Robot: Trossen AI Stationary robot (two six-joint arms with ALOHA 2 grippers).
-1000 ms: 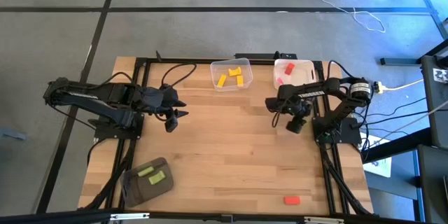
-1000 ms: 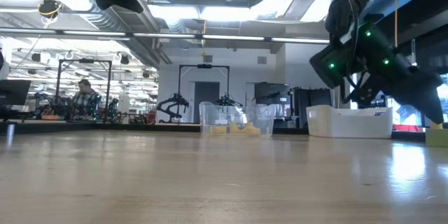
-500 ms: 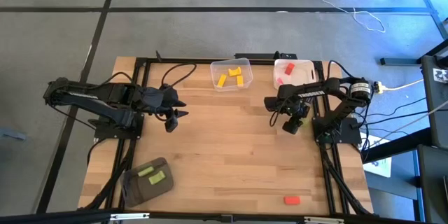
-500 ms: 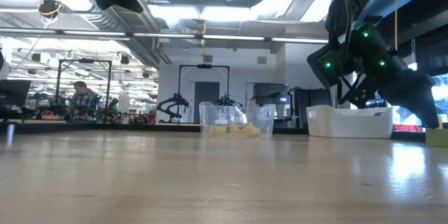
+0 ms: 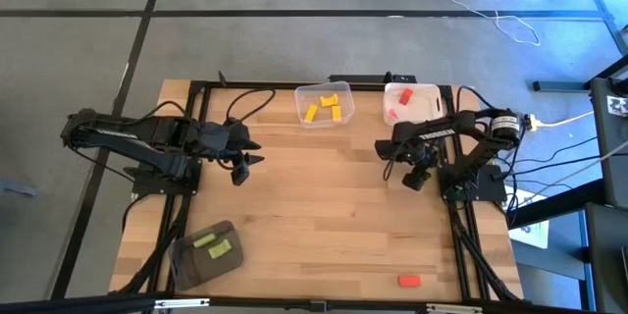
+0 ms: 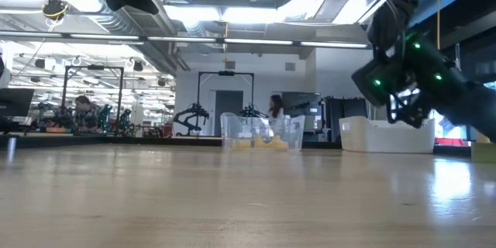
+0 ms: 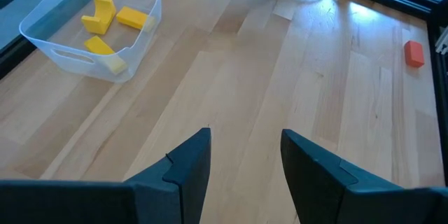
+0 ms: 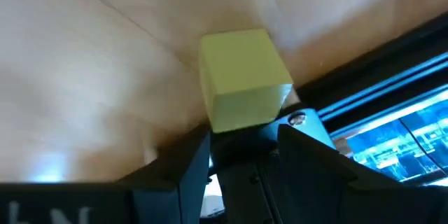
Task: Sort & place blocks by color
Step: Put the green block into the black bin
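Right gripper (image 5: 414,179), right of table centre: jaws parted, empty, over a light green block (image 8: 243,77). Left gripper (image 7: 241,161), left side: jaws parted, empty. Red block (image 5: 409,280) lies near edge, right.

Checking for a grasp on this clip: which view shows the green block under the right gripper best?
The right wrist view: the green block fills it, on the table under the right gripper. In the high view, the arm hides most of it; the low view shows only part, at the right edge.

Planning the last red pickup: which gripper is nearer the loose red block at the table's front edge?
Right. The right gripper hangs over the table's right side, farther back than the red block. The left gripper is across the table, much farther off.
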